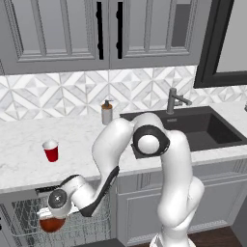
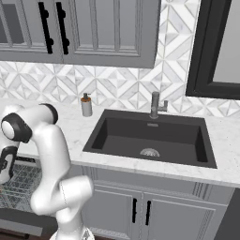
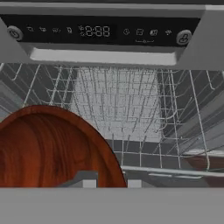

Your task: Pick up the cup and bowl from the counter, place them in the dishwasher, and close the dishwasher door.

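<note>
- I see the pincer point(image 1: 49, 218) at the lower left of the left base frame, down in the dishwasher point(image 1: 72, 226) over its wire rack point(image 3: 144, 131).
- It is clamped on the rim of the bowl point(image 1: 51, 224); in the hand frame the bowl fills the lower left.
- The cup point(image 1: 50, 150) stands upright on the surface point(image 1: 29, 164), left of centre, well apart from the sink point(image 1: 202, 128).
- The control strip point(image 3: 100, 31) runs across the top of the hand frame.
</note>
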{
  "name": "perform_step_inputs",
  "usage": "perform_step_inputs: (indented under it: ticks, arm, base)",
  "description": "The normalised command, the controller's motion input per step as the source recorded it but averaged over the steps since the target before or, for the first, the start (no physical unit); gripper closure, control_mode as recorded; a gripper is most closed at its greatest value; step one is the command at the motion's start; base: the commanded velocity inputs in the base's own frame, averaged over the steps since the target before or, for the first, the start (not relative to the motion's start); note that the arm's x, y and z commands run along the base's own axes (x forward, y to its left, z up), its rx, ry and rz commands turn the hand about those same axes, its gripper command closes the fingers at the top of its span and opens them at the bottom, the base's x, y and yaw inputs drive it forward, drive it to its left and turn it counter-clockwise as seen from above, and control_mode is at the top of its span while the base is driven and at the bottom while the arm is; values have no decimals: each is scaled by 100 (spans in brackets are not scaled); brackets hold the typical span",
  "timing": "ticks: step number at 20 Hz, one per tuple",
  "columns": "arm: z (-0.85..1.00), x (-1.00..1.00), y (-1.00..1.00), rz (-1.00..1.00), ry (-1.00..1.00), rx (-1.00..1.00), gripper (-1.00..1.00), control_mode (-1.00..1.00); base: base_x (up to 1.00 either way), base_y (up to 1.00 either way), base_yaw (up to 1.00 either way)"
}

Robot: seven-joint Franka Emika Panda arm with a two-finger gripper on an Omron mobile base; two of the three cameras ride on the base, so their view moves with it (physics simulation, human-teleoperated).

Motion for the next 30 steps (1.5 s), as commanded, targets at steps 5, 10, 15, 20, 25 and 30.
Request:
perform_step_inputs:
  ticks: [5,10,15,20,25,30]
  arm:
    - [-48,27,4,-5,4,12,100,-100]
    - [-60,15,6,-2,3,0,100,-100]
    - [-77,0,40,0,2,-2,100,-100]
    - [-57,-5,26,0,1,-4,100,-100]
    - [-49,0,20,-1,8,-4,100,-100]
    - [-22,-3,16,0,10,0,-100,-100]
  base:
    - [0,0,0]
    - [0,0,0]
    - [0,0,0]
    - [0,0,0]
    - [0,0,0]
    - [0,0,0]
